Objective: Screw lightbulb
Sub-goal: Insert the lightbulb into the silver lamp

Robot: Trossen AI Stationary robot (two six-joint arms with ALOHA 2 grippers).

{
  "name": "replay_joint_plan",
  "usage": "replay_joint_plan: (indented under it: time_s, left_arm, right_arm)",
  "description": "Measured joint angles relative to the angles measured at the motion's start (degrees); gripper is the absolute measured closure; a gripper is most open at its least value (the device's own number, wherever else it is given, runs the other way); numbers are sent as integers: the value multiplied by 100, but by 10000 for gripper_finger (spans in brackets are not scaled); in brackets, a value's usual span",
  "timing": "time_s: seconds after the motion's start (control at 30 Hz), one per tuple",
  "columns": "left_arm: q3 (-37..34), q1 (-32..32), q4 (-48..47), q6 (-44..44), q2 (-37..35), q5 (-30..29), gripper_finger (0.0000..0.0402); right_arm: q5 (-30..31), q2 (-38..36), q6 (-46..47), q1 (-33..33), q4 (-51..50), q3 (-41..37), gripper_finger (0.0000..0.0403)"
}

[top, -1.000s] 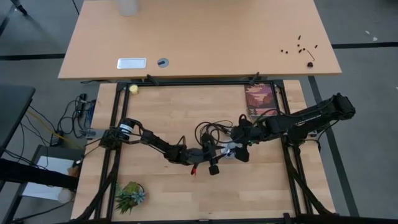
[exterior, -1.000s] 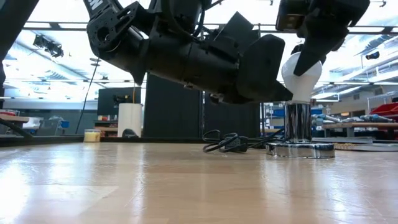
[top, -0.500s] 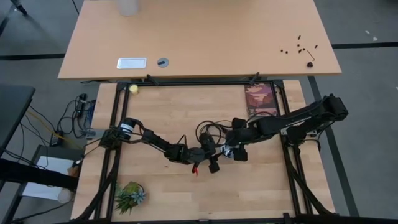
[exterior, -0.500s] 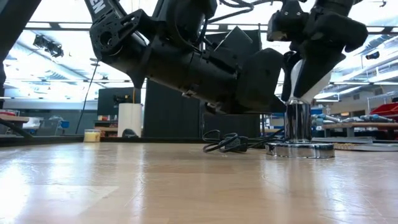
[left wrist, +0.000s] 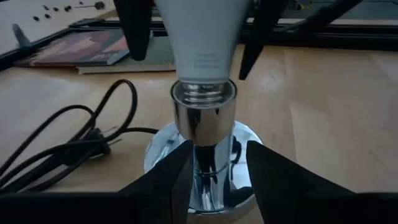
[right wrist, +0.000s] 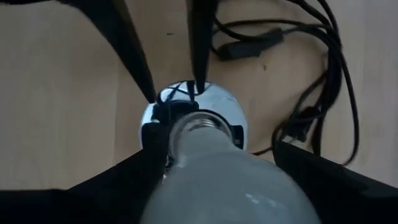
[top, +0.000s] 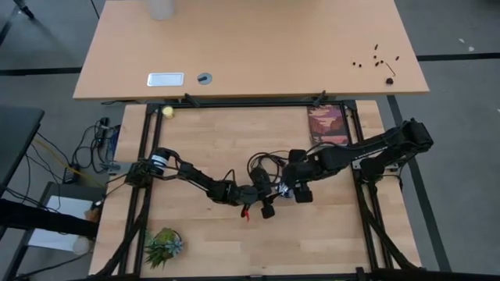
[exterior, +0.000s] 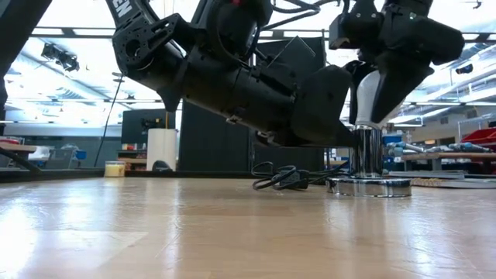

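From above, both arms meet in the middle of the tabletop [top: 195, 140]; the left end effector [top: 268, 209] and right end effector [top: 297, 191] are close together. At tabletop level, the lightbulb [exterior: 377, 89] stands upright, long axis vertical, base pointing down into the socket [exterior: 369, 159]. The left wrist view shows the left fingers [left wrist: 168, 180] clamped on the socket stem. The right wrist view shows the right fingers [right wrist: 311, 168] gripping the bulb. I judge it seated, with turning left.
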Motion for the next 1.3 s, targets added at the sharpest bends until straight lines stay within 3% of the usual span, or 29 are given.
replay_joint_plan:
  time_s: [0.4, 0.77, 0.97, 1.3]
  left_arm:
    - [0, -2, 2, 42, -2, 158, 247]
    - [0, -2, -33, 153, -2, 179, 247]
    - [0, -31, -100, 105, -2, 600, 247]
    - [-2, -534, 139, 77, -2, 75, 248]
  right_arm:
    - [38, 1, -831, 31, 102, -70, 99]
    - [-57, -22, -1292, 31, 156, -123, 158]
    - [-172, -4, -1312, -63, -198, 304, 136]
    - [-512, 209, -1196, -119, -1325, 1315, 148]
